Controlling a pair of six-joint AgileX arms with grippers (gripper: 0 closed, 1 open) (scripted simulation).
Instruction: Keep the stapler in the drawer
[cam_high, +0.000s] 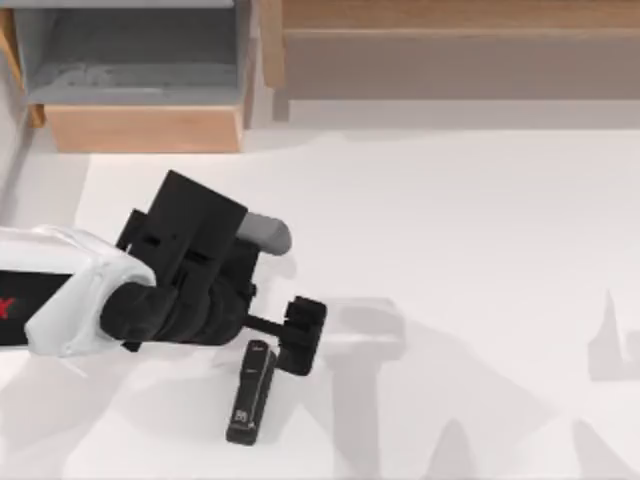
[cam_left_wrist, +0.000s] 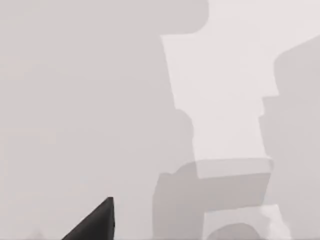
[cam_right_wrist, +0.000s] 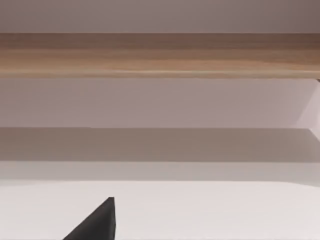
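Observation:
The stapler is slim and black with small white marks, and it lies flat on the white table near the front, left of centre. My left gripper hovers open just behind the stapler's far end, with nothing between its fingers. The drawer stands open at the far left, tan front panel toward me and grey floor bare. In the left wrist view a black gripper tip hangs over bare table and shadows. A black part of my right gripper faces the shelf.
A wide brown wooden shelf unit runs along the back right, also seen as a long wooden board in the right wrist view. White table stretches open across the middle and right.

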